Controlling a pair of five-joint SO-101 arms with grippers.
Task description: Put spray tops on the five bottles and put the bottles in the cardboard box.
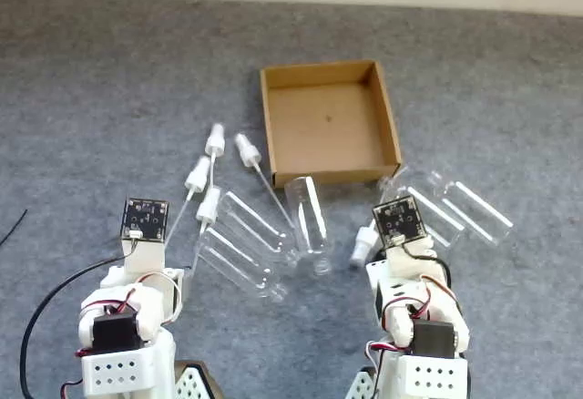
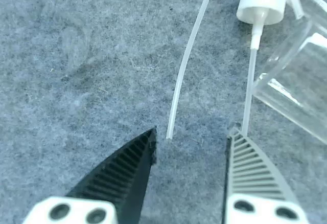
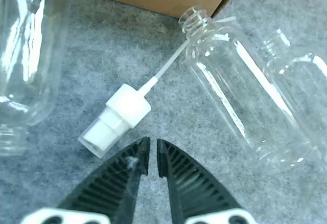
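Grey worktop [image 1: 109, 80] carries everything. Cardboard box [image 1: 270, 126] sits at far middle. Five bottles [image 1: 308, 221] lie flat on worktop near box, no tops on. Spray tops [image 1: 198, 176] lie loose beside them. Left gripper [image 2: 191, 132] part open, holds nothing. Right gripper [image 3: 152, 147] pinched closed, holds nothing, just beside one spray top [image 3: 118, 116].

Worktop [image 1: 91, 98]: grey felt-like cloth, matt, fuzzy, rough nap; cardboard box [image 1: 328, 144]: brown paperboard, matt, plain, raw cut rims; bottles [image 3: 240, 91]: clear plastic, glossy, smooth walls, ridged threaded necks, bright reflections; spray tops [image 3: 121, 115]: white plastic, smooth, low sheen; dip tube [image 2: 186, 60]: thin translucent plastic, smooth; left claw [image 2: 193, 133]: one finger black plastic, other pale grey-white plastic, both matt, ribbed inner faces; right claw [image 3: 153, 143]: both fingers black matt plastic, ribbed; arm housings [image 1: 114, 372]: white plastic, matt.
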